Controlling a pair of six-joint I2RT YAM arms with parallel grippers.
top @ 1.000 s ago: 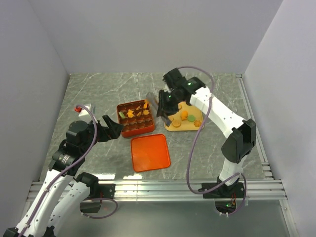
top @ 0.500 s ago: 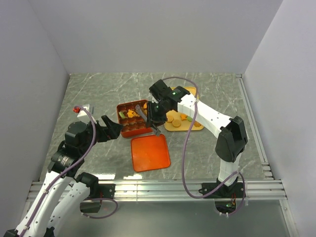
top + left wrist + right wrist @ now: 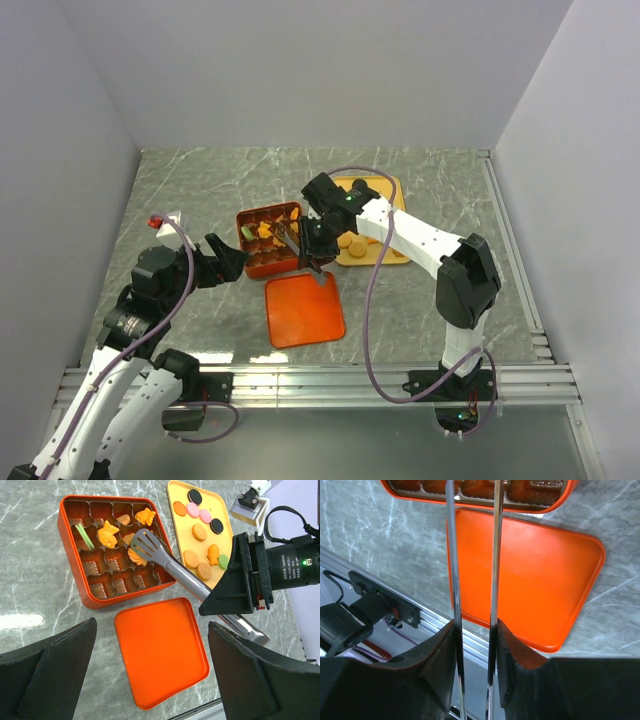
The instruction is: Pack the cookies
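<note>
Several cookies (image 3: 199,531) lie on a yellow tray (image 3: 390,188); others sit in cells of the orange-red gridded box (image 3: 243,222), which also shows in the left wrist view (image 3: 70,545). My right gripper (image 3: 313,247) is shut on metal tongs (image 3: 170,562), also seen in the right wrist view (image 3: 494,555). The slotted tong tip rests over an orange-tan cookie (image 3: 135,558) in a middle cell of the box; whether the tongs pinch it I cannot tell. My left gripper (image 3: 228,258) is open and empty, left of the box, its jaws wide above the bare table.
The flat orange-red lid (image 3: 303,308) lies open-side up in front of the box, near the table's front edge, and fills the right wrist view (image 3: 530,575). A metal rail (image 3: 320,380) runs along the near edge. Grey walls close in the left, back and right.
My right arm has swung left with the tongs, from over the yellow tray to over the box. The left arm has not moved.
</note>
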